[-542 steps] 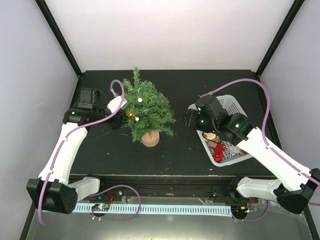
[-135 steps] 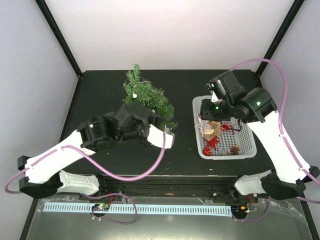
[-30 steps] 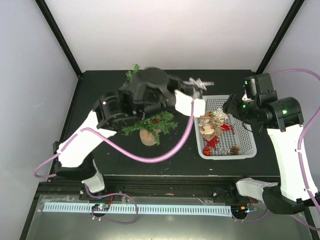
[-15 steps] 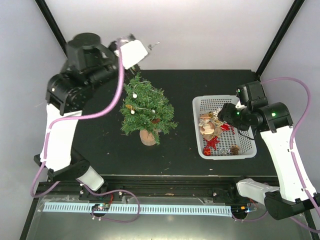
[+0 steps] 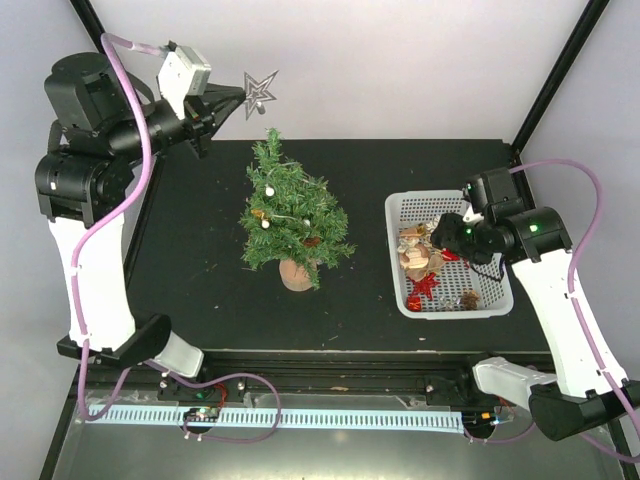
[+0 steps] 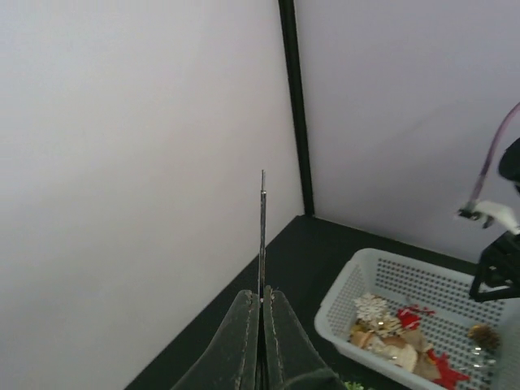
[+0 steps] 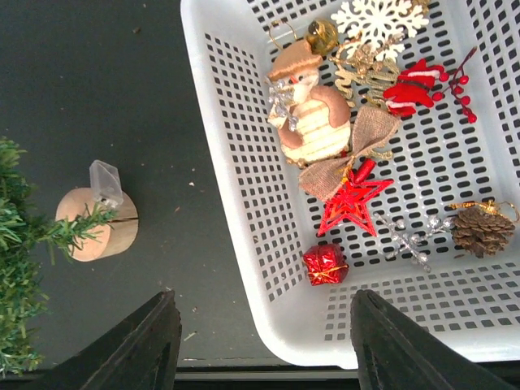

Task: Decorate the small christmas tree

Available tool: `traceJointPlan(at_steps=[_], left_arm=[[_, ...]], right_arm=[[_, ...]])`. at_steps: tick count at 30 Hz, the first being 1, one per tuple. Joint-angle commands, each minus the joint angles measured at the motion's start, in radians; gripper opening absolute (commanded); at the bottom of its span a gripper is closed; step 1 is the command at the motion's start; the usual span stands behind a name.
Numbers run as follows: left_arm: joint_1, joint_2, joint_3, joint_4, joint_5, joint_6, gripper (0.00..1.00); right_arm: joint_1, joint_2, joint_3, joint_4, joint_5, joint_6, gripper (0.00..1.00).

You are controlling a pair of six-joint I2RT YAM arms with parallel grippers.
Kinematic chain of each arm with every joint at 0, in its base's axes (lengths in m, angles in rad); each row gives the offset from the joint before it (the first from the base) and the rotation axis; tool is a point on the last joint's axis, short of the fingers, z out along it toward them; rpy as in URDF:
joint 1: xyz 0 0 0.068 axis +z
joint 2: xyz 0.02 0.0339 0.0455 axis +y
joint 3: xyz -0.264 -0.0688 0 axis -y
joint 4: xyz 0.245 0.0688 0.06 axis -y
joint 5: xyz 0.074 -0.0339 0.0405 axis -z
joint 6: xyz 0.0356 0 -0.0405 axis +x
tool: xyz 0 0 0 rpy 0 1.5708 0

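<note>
The small christmas tree (image 5: 290,212) stands upright on its wooden stump (image 7: 97,225) in the middle of the black table, with a few ornaments on it. My left gripper (image 5: 236,97) is raised high above the table's far left, shut on a silver star (image 5: 259,92). In the left wrist view the star (image 6: 262,227) shows edge-on as a thin line between the closed fingers (image 6: 244,333). My right gripper (image 7: 264,341) hangs open over the near left corner of the white basket (image 7: 213,162), holding nothing.
The basket (image 5: 425,197) at the right holds a snowman (image 7: 305,114), a white snowflake (image 7: 375,20), a red star (image 7: 351,203), a red gift box (image 7: 325,264) and a pine cone (image 7: 481,229). White walls with black corner posts enclose the table.
My left arm has swung from over the tree and basket up to the far left, carrying the silver star. The right gripper has come closer to the basket.
</note>
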Motion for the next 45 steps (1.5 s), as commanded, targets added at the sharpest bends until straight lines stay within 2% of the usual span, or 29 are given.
traceJointPlan(at_steps=[1,5,8,45], left_arm=[[0.066,0.010,-0.013,0.025,0.224,-0.103,0.01],[0.112,0.015,-0.046,0.047,0.336,-0.146,0.01],[0.120,0.021,-0.060,0.042,0.369,-0.147,0.02],[0.124,0.030,-0.043,-0.036,0.283,-0.040,0.02]], right_arm=[[-0.005,-0.021,-0.033,0.032,-0.018,-0.015,0.58],[-0.005,-0.025,-0.052,0.038,-0.018,-0.012,0.58],[-0.005,-0.028,-0.065,0.042,-0.017,-0.010,0.57],[-0.005,-0.005,-0.113,0.078,-0.045,-0.006,0.56]])
